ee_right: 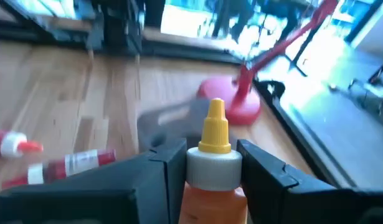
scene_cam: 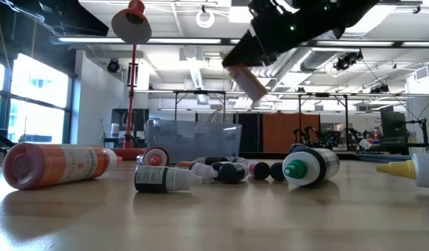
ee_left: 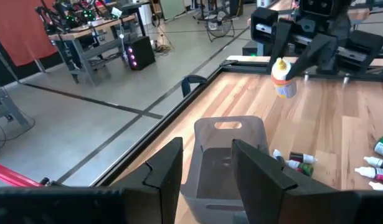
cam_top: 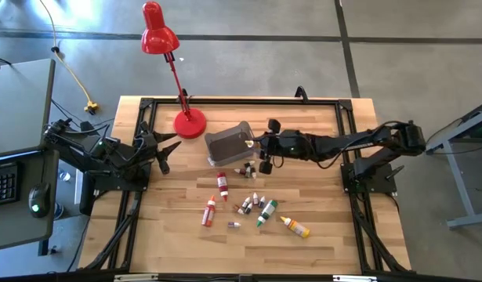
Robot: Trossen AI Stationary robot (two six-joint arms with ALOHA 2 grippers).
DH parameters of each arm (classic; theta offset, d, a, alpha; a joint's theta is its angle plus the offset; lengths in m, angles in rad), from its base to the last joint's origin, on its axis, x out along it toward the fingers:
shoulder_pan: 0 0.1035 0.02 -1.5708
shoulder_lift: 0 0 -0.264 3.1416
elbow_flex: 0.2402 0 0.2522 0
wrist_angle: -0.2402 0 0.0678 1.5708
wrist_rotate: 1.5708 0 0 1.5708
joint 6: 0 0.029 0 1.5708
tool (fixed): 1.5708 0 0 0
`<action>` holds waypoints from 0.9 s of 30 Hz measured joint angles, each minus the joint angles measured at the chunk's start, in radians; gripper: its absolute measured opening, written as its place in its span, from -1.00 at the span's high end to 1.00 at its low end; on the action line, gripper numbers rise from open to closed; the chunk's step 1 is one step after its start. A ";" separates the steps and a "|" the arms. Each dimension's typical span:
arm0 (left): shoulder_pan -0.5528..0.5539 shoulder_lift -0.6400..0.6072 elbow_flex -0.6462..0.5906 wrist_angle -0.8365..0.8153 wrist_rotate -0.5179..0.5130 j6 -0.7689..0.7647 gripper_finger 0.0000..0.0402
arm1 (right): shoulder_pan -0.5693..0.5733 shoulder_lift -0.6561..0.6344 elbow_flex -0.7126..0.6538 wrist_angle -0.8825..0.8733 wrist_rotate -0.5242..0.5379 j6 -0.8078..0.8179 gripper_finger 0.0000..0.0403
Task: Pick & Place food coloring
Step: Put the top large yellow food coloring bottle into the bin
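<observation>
The food coloring bottles lie scattered on their sides on the wooden table: two red (cam_top: 222,184) (cam_top: 209,211), one green (cam_top: 266,211), one yellow (cam_top: 295,227) and several tiny ones (cam_top: 248,205). My right gripper (cam_top: 256,146) hangs over the right edge of the grey bin (cam_top: 227,142), shut on an orange bottle with a yellow cap (ee_right: 215,127). The bin stands on the table. My left gripper (ee_left: 207,171) waits open at the table's left side, level, pointing at the bin (ee_left: 225,152). My right gripper (ee_right: 214,163) pinches the orange bottle between its two fingers at the white collar (ee_right: 214,168) just under the yellow cap. The bottle (ee_left: 283,84) is lifted clear of the table, its cap uppermost and its body (scene_cam: 247,82) hanging slightly tilted below the fingers.
A red desk lamp stands with its base (cam_top: 190,123) on the table's far side, left of the bin, its shade (cam_top: 157,35) beyond the far edge. Bare wood lies near and to the right of the scattered bottles. A desk with a keyboard and mouse (cam_top: 37,196) stands left of the table.
</observation>
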 joint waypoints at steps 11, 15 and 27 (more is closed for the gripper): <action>0.000 0.000 0.000 -0.008 -0.001 0.009 0.33 | 0.016 0.025 -0.303 0.509 0.248 0.014 0.40; 0.000 0.000 0.000 -0.008 -0.001 0.009 0.33 | 0.014 0.027 -0.489 0.889 0.304 0.097 0.38; 0.000 0.000 0.000 -0.007 0.000 0.011 0.33 | 0.013 0.027 -0.684 0.953 0.373 0.225 0.37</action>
